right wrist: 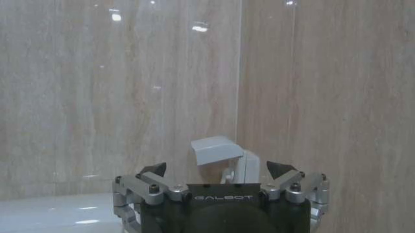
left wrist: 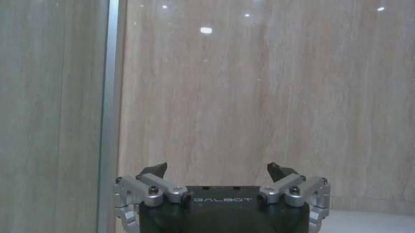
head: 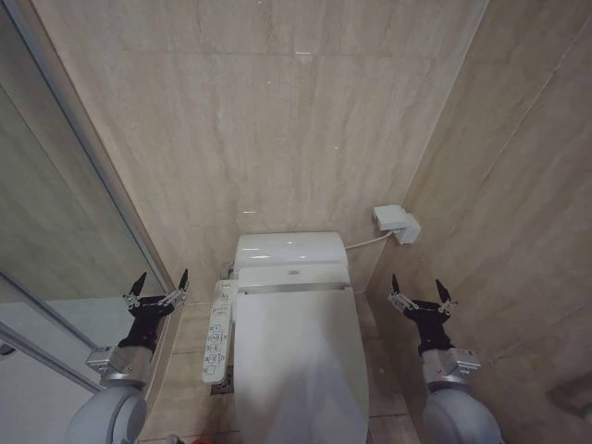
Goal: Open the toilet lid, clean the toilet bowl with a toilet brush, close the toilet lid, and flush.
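Head view: toilet lid (head: 301, 365) down, shut flat over the toilet bowl (head: 242, 407), centred between the two arms, the bowl itself hidden under it except its edge. Tank (head: 289, 249) behind the lid against the beige tiled back wall (head: 277, 120). Long white button panel (head: 218, 331) runs along the toilet's left side, just beside the lid edge. Small white wall box (head: 396, 223) on the right wall near the corner, cable running from it toward the tank. Glass partition (head: 65, 231) with metal frame on the left. Left gripper (head: 158, 288) raised left of the button panel, fingers spread, holding nothing, apart from the toilet. Right gripper (head: 421, 293) raised right of the lid, fingers spread, empty, apart from the lid. Left wrist view: left gripper (left wrist: 220, 170) points at the tiled wall, both finger tips wide apart with nothing between them; metal frame strip (left wrist: 110, 111) of the glass partition runs vertically beside it. Right wrist view: right gripper (right wrist: 222, 170) points at the wall corner, fingers spread, empty; the white wall box (right wrist: 217, 150) sits beyond it between the finger tips, not touched; a glossy white toilet surface (right wrist: 58, 211) shows low at one side.
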### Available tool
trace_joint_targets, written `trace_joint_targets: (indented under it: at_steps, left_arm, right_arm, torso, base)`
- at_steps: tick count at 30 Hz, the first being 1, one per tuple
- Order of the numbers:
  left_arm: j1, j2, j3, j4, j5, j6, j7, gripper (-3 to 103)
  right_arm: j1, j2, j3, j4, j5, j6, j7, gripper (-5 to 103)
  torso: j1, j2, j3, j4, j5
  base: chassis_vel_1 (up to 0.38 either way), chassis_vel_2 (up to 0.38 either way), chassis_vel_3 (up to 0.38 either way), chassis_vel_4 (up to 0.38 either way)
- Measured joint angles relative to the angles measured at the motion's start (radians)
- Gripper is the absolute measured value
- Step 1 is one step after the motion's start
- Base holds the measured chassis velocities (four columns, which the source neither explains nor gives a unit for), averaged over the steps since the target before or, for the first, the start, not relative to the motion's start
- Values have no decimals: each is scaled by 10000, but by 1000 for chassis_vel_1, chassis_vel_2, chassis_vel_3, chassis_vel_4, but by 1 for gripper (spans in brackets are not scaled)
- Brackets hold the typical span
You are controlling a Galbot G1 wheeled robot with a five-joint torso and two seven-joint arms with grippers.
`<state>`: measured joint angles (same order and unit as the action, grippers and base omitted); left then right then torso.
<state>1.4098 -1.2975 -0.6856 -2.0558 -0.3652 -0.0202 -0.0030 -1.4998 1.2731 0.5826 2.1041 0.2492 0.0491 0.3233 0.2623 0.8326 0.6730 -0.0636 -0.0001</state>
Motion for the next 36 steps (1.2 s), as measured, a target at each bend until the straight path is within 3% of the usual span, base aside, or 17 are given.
trace_joint_targets:
  at_steps: [4,11,15,22,36]
  left_arm:
    - [-95,187,22,140,24,5,-115,100]
    - [-829,1487,-154,1440,-933,-444,-189,100]
    - [-1657,2598,269,3027,-1705,-888,281,100]
    - [-3141,3465,1099,4868,-1902,-1184,1030,100]
    - [-5250,3648,2960,7034,-1578,-1741,1799,100]
  right_arm:
    - [0,0,0,0,0,0,0,100]
    - [0,0,0,0,0,0,0,100]
    - [0,1,0,1,0,0,0,100]
    - [0,0,-1,1,0,0,0,100]
    - [0,0,1,1,0,0,0,100]
  torso:
    - [0,0,0,0,0]
    - [0,0,0,1,-3]
    - [0,0,1,0,-3]
    - [1,0,1,-1,-2]
    - [1,0,1,0,0]
  base:
    - [0,0,0,0]
    - [0,0,0,0]
    - [0,0,0,0]
    - [0,0,0,0]
    - [0,0,0,0]
